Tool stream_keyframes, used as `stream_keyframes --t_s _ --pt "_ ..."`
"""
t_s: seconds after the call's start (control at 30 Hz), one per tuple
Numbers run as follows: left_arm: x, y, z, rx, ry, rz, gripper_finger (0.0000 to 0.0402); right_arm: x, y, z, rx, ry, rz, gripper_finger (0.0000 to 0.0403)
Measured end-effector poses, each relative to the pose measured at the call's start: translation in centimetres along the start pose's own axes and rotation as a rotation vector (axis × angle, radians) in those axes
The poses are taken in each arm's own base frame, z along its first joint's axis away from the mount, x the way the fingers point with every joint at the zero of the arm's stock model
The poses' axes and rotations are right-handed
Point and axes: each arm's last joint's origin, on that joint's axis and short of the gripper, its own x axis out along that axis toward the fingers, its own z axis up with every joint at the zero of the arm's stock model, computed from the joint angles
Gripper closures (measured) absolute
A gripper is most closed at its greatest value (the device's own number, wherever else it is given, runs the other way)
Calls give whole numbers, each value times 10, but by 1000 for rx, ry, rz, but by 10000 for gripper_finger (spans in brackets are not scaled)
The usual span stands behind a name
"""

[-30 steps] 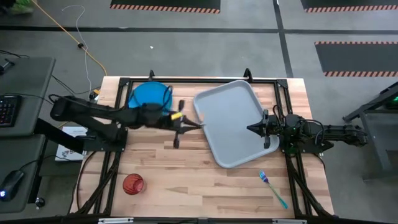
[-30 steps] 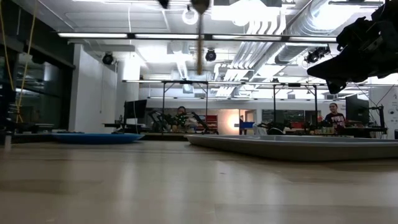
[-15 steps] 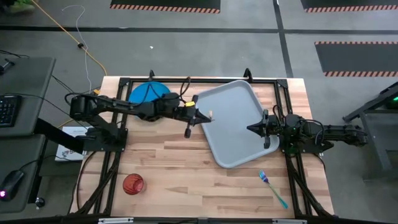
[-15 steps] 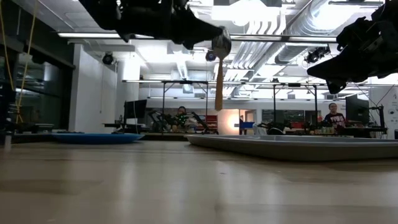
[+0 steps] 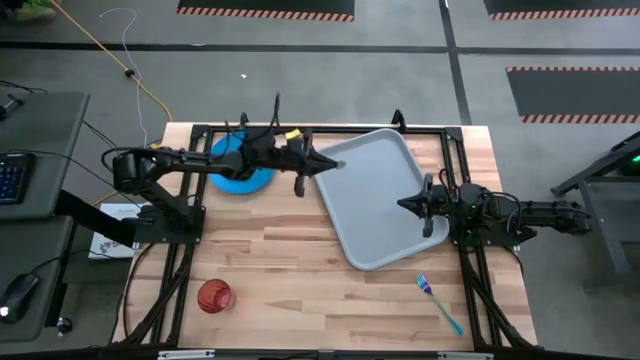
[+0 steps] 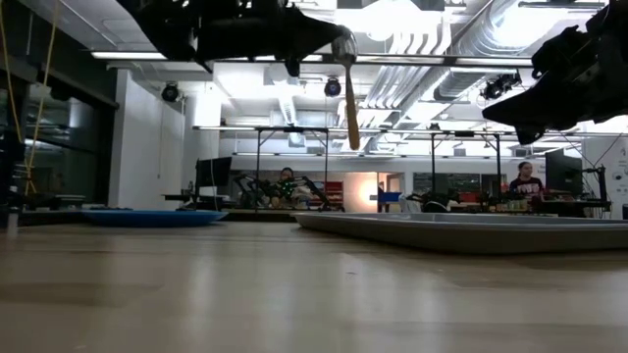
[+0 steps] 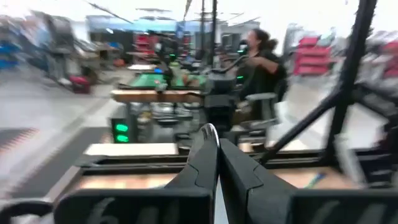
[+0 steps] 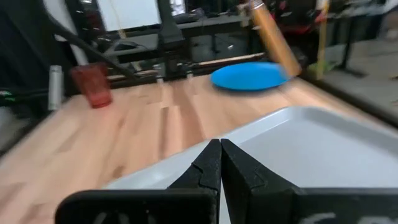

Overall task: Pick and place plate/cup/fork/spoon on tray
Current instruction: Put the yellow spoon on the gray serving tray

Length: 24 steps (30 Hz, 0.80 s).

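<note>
With the tray (image 5: 375,200) bare, the left gripper (image 5: 318,166), clamped on the spoon (image 6: 349,93), hung at its rim; plate (image 5: 240,160), cup (image 5: 214,295) and fork (image 5: 441,303) lay on the counter (image 5: 300,270), and the right gripper (image 5: 408,206) waited closed and empty.

Both arms are matte black, built of slim jointed segments with dark cables along them, the left arm (image 5: 190,165) carrying a small yellow tag near its wrist.

The high view looks straight down over the whole counter (image 5: 300,270). The low view sits at counter level, facing across it into the room. Both share the tray (image 5: 375,200) and plate (image 5: 232,160). Each wrist view peers forward past its own tool.
</note>
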Motion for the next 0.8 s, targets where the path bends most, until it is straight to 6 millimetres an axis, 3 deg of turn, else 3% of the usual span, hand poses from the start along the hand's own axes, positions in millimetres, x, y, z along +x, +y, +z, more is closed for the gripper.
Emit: stream_keyframes --t_s 0.17,0.27,0.4,0.6,0.8 --pt "-3 2 0 -105 13 -104 401 0 -1 1 -19 -9 -30 402" --pt "-2 0 0 -124 17 -121 401 0 0 4 152 -41 -10 402" --pt "-1 -3 -2 -133 34 -129 401 -2 0 20 229 -222 -28 402" --pt "1 -5 -3 -139 41 -100 401 -5 1 41 179 -432 -34 402" --pt "1 -6 -3 -139 41 -102 401 15 -7 33 225 -349 -171 392"
